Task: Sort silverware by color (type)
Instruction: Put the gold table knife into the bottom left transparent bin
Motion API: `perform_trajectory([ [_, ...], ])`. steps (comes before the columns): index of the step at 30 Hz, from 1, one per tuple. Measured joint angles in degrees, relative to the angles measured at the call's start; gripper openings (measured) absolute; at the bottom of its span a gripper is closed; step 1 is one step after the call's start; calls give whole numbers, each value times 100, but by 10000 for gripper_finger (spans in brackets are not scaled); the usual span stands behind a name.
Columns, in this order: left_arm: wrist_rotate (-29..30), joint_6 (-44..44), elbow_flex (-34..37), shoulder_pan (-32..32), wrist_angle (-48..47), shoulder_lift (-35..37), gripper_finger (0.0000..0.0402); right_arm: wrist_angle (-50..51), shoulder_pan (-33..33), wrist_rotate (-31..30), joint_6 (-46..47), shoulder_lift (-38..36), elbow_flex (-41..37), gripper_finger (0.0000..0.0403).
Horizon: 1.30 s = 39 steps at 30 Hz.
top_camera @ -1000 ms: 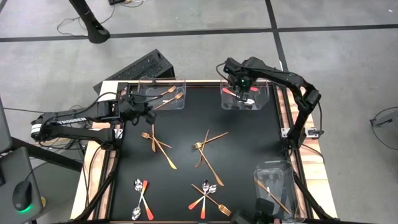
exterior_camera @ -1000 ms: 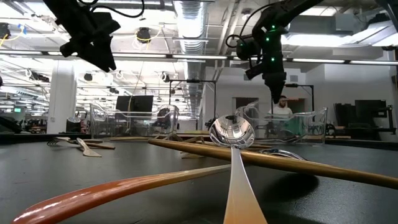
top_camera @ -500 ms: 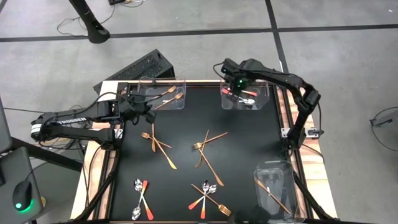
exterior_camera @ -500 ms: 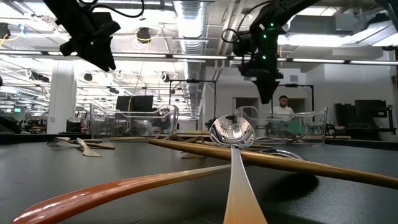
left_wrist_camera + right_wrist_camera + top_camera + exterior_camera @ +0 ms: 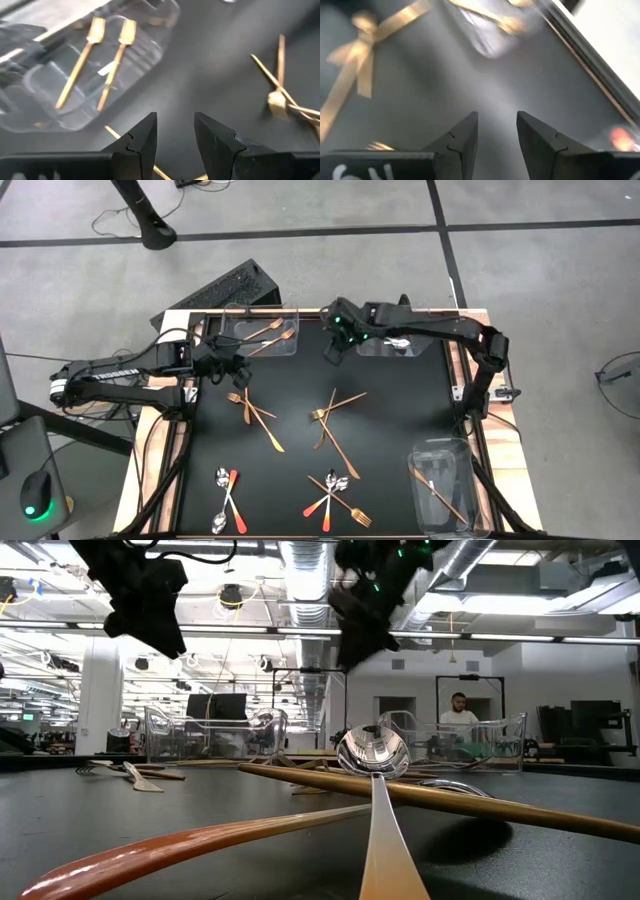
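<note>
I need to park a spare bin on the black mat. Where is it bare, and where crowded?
Bare: the mat's right side between the clear spoon bin at the far edge and the clear bin of gold sticks at the near corner; also the left edge between the left gripper and the red-handled spoon pair. Crowded: the middle, with crossed copper-gold forks.

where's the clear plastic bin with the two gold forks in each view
High view: the clear plastic bin with two copper-gold forks sits at the black mat's far left corner.
Low view: left of centre in the distance.
Left wrist view: beyond the open left gripper, forks inside.
Right wrist view: a blurred bin shows; cannot tell which.
Shared landmark: the forks in it.
</note>
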State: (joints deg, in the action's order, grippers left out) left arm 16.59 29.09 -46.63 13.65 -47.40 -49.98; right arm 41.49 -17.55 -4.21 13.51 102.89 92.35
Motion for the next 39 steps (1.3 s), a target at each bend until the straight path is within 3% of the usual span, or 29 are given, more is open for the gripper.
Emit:
perform_trajectory([
  [5, -233, 6, 0, -20, 14, -1, 118, -863, 529, 88, 797, 41, 33, 156],
  [11, -238, -150, 0, -124, 96, 0, 118, -1529, 1076, 755, 1064, 152, 24, 152],
  [14, -290, -290, 0, -183, 96, -1, 118, -1533, 1380, 406, 1208, 138, 29, 134],
  [22, -435, -639, 0, -367, 103, -2, 118, -1047, 1920, -135, 3401, 142, 22, 79],
  [30, -563, -971, 0, -666, 116, 0, 118, -281, 2933, -805, 4794, 146, -98, 76],
  [39, -534, -653, 0, -1032, 232, -1, 118, 71, 3647, -1446, 5403, 145, -98, 76],
])
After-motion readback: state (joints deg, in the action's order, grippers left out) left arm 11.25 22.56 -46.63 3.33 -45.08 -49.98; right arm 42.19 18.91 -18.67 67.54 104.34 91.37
